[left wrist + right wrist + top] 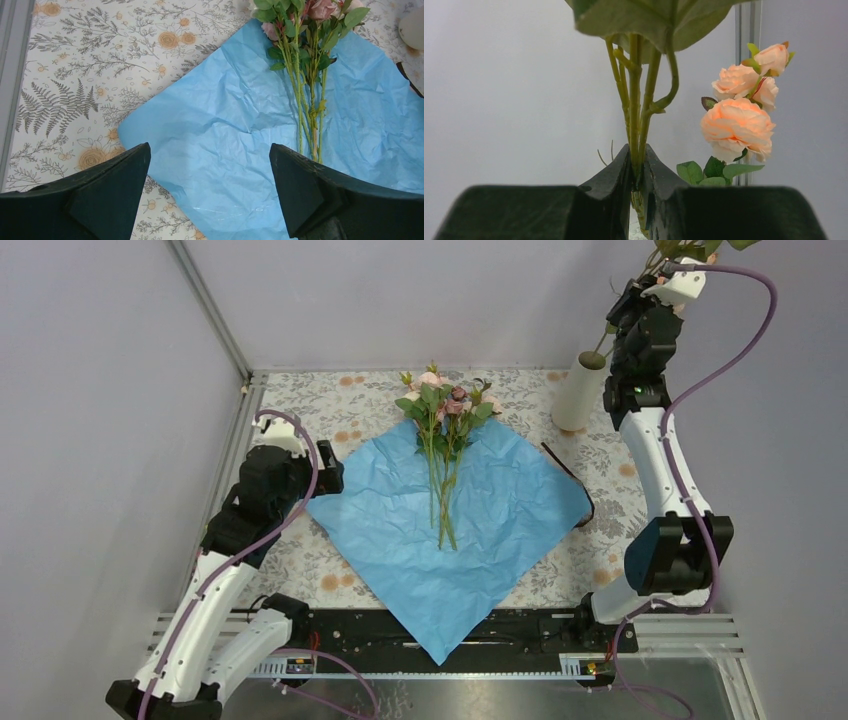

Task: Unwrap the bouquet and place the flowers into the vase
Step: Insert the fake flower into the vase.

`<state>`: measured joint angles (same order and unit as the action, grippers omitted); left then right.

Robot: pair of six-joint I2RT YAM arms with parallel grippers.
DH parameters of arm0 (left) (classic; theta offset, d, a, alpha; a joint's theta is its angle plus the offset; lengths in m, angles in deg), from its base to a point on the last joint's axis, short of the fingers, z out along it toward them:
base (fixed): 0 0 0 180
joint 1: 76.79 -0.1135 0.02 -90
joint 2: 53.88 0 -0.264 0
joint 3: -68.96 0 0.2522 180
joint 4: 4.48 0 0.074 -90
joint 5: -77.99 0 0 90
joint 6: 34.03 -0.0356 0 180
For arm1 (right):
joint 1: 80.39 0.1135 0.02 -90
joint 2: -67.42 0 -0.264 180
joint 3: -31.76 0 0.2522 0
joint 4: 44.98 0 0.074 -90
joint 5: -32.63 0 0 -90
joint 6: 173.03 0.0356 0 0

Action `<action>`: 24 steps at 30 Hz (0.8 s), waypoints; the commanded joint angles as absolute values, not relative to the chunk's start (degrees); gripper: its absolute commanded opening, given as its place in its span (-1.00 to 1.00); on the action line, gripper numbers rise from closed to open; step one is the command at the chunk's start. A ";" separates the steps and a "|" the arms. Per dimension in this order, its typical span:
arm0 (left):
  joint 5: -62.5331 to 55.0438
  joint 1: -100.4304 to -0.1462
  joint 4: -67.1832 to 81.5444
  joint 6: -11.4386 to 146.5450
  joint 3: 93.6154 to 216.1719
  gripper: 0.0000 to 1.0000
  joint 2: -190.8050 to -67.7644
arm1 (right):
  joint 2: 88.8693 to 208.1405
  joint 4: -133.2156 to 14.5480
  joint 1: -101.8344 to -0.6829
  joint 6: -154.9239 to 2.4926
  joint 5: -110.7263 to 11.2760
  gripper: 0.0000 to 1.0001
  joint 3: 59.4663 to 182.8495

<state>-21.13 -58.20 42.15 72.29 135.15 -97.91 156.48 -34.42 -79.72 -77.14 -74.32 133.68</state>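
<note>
Blue crinkled wrapping paper (450,530) lies spread flat on the table (340,405), one corner hanging over the near edge and a dark ribbon (570,480) loose at its right edge. The flowers (442,440) rest along the paper's middle, heads far, stem ends near, stems touching. The vase (578,395) stands upright at the far right of the table, off the paper. Assessment: the sprays look light, with slim, wiry stems that are liable to swivel or slip in a pinch, and the heads are soft and should not be squeezed. The best hold is judged to be mid-stem, on a length bare of leaves. The vase is tall and narrow and may tip if a stem drags on its rim. The right tool (638,167) is pressed together on a cluster of thin green stems (636,100), pinching them below the leaves, with peach roses (738,125) beside it. The right arm stands high above the vase, and a stem runs down to the vase mouth; whether its end is inside cannot be confirmed. The left tool (209,150) is spread wide and empty, hovering over the paper's left corner and facing the stems, with its arm folded low at the left.
</note>
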 commanded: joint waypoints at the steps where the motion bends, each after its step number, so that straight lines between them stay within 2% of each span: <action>1: -22.38 -58.81 39.26 71.53 135.03 0.98 -98.06 | 158.66 -29.06 -80.03 -77.84 -75.98 -1.00 136.73; 24: -21.15 -59.23 39.07 71.71 134.90 0.98 -98.61 | 162.14 -22.17 -83.64 -71.50 -78.74 -1.00 121.84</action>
